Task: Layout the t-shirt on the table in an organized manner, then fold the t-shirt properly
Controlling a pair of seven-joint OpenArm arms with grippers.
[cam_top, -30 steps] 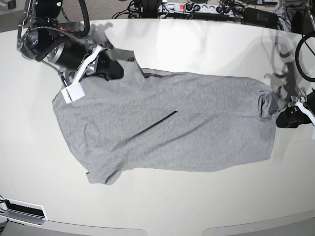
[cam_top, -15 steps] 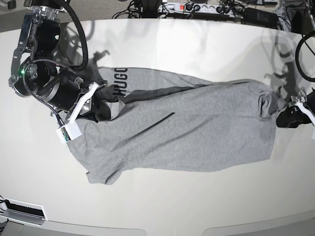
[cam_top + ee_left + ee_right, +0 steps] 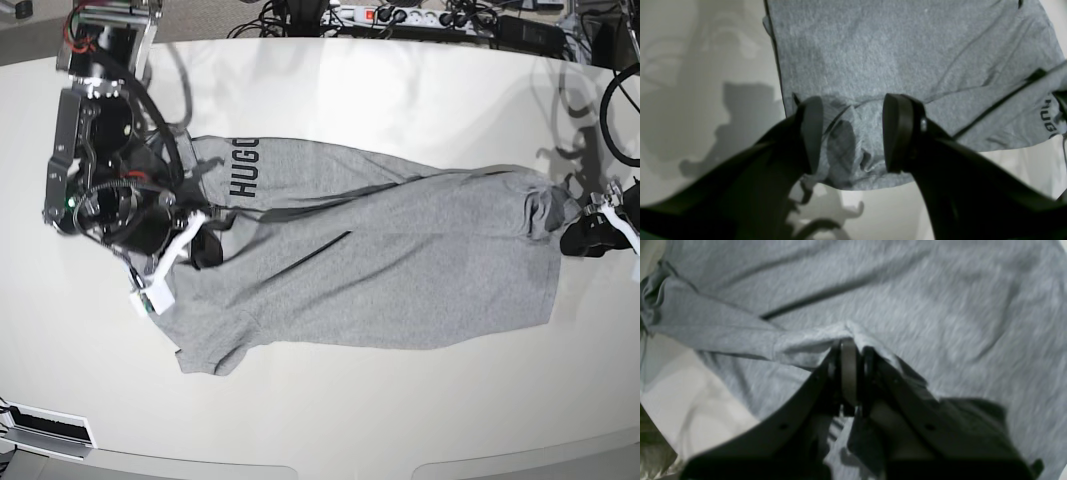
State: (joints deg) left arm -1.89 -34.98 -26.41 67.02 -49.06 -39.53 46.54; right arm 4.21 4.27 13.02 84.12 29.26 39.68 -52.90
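Observation:
The heather-grey t-shirt (image 3: 400,260) lies lengthwise across the off-white table (image 3: 400,100). Black lettering (image 3: 243,165) shows on the layer at the back left. My right gripper (image 3: 207,243) is shut on a fold of the shirt's left edge; the right wrist view shows the cloth pinched in my right gripper (image 3: 848,350). My left gripper (image 3: 583,235) is at the shirt's right end. In the left wrist view my left gripper (image 3: 853,133) is open, its fingers (image 3: 811,130) on either side of a bunched corner of the shirt (image 3: 873,50).
A power strip and tangled cables (image 3: 400,18) lie along the table's back edge. A flat white device (image 3: 45,428) sits at the front left edge. The table's curved front edge (image 3: 350,470) runs along the bottom of the base view.
My right gripper has pulled the shirt's left edge toward the front, peeling back the top layer and baring the black lettering. The left arm has not moved.

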